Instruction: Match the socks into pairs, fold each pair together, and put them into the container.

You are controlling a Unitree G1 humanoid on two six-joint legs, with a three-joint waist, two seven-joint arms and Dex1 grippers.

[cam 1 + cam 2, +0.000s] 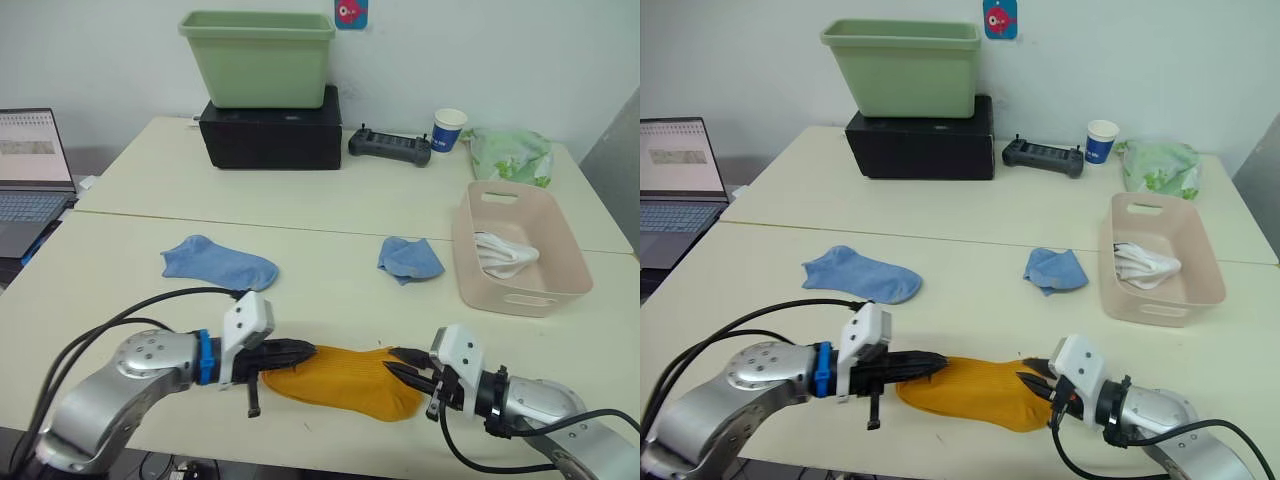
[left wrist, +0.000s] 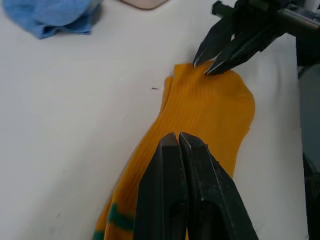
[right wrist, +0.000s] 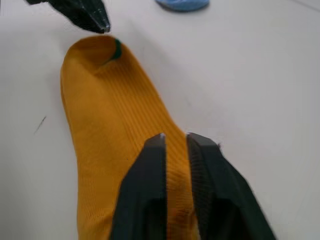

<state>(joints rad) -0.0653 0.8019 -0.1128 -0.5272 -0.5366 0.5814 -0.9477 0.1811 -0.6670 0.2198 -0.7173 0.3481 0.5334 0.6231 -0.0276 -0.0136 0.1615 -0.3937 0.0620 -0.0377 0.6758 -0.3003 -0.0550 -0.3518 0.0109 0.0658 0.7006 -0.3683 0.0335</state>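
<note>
Folding the mustard-yellow socks (image 1: 345,385) at the bench's near edge: left gripper (image 1: 300,353) closed, right gripper (image 1: 403,364) slightly parted, neither clearly pinching. Next, probably: fold over, carry to the pink tub (image 1: 565,262).

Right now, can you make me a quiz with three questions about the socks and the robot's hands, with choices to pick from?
1. Where is the white sock bundle?
A. On the black box
B. In the pink tub
C. Beside the laptop

2. How many blue socks lie on the table?
A. Two
B. Four
C. None

3. What touches the yellow sock?
A. Nothing
B. A person's hand
C. Both grippers, one at each end

Answers:
1. B, the white bundle lies inside the pink tub.
2. A, one flat blue sock and one crumpled blue sock.
3. C, the left gripper and right gripper meet its opposite ends.
</note>
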